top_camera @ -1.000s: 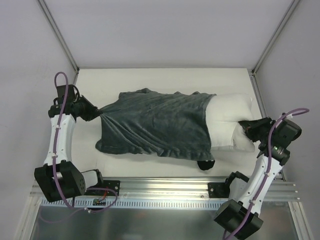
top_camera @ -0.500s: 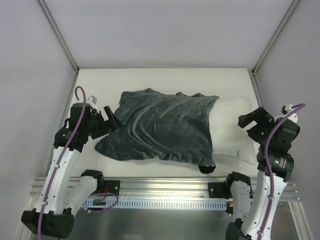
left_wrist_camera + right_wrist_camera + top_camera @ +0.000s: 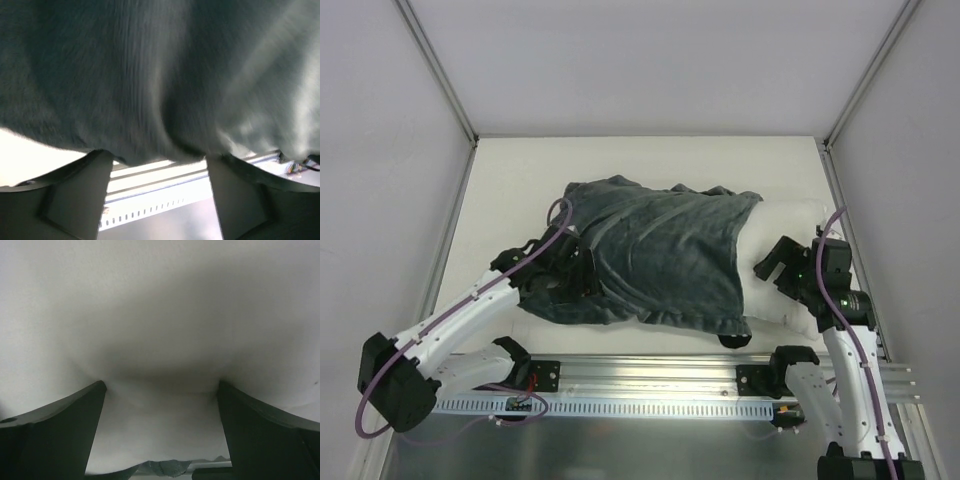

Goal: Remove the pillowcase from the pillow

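We are looking down on a pale, flat tabletop [image 3: 520, 170]. A dark grey-green plush pillowcase [image 3: 660, 250] is lying across the centre of the overhead frame and covering most of what is inside it. The plain white, soft rectangular pillow [image 3: 788, 222] is showing only at the right of the frame, where its bare end is sticking out of the case's open mouth. We are judging the task as partly done, with most of the length left to strip off.

The left gripper [image 3: 157, 155] is sitting at the lower left edge of the fabric. Its fingers are spread wide and released, with cloth bulging at their tips but not pinched. The right gripper [image 3: 160, 385] is pressing against the bare pillow end, also spread open and gripping nothing. Both need a fresh hold before any pulling apart.
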Tool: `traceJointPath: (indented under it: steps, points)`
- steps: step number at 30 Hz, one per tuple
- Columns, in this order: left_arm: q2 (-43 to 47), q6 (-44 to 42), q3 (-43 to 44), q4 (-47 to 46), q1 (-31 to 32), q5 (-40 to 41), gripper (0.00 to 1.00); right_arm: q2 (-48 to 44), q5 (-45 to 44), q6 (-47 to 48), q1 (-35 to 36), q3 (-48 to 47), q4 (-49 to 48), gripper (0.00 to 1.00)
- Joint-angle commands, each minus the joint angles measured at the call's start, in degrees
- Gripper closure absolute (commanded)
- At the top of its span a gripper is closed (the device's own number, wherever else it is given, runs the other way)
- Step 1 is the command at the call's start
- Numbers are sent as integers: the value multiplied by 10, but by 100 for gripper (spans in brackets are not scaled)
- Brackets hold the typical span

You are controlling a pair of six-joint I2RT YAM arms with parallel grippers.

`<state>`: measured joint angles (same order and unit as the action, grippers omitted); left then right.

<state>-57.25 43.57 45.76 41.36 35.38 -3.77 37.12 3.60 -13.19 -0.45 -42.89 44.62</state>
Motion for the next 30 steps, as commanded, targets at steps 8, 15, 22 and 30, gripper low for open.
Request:
traceJointPath:
  steps: [8,15,22,30]
  points:
    - [-60,26,1,-69,1,49,100,45,-34,-63,63,40,-103,79]
    - [49,-39,15,-30,-187,13,100,42,-106,-33,25,-104,-53,99]
    - [83,-90,87,32,-372,-11,100,33,28,-32,-163,-199,-27,99]
    - [89,-80,55,32,-555,-101,100,26,149,-25,-285,-110,-36,99]
